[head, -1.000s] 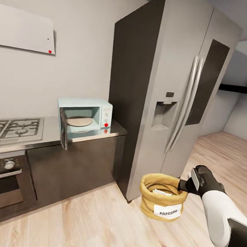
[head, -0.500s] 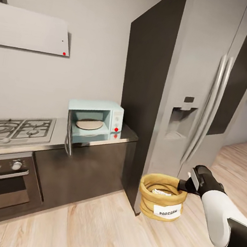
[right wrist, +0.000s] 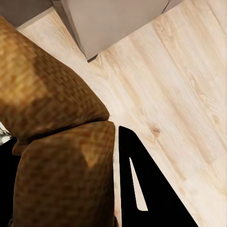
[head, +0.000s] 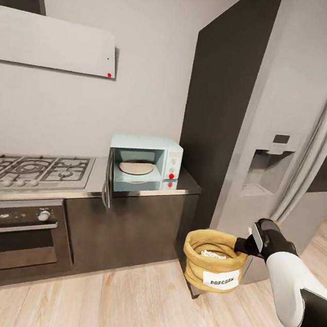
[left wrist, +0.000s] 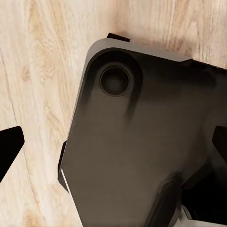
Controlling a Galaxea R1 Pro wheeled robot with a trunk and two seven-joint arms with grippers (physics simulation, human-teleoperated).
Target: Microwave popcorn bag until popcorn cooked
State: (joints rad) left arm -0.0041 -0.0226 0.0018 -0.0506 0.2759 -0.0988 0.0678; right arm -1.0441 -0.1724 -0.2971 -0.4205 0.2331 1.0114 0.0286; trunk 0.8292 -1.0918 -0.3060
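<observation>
carrying the popcorn bag toward the open microwave

you hold the popcorn bag clear of the wood floor, in front of the refrigerator's lower corner; the microwave sits at the right end of the tabletop, against the refrigerator side, door swung open to its left and turntable bare. approach squarely, keep the bag upright so the popcorn stays inside, raise it above the tabletop edge before reaching in, and steer clear of the open door. the right tool is clamped on the bag's rolled rim at its right side; in the right wrist view burlap presses against a dark finger. the left tool's opening cannot be told: its wrist view shows the robot's dark base over the floor.
</observation>
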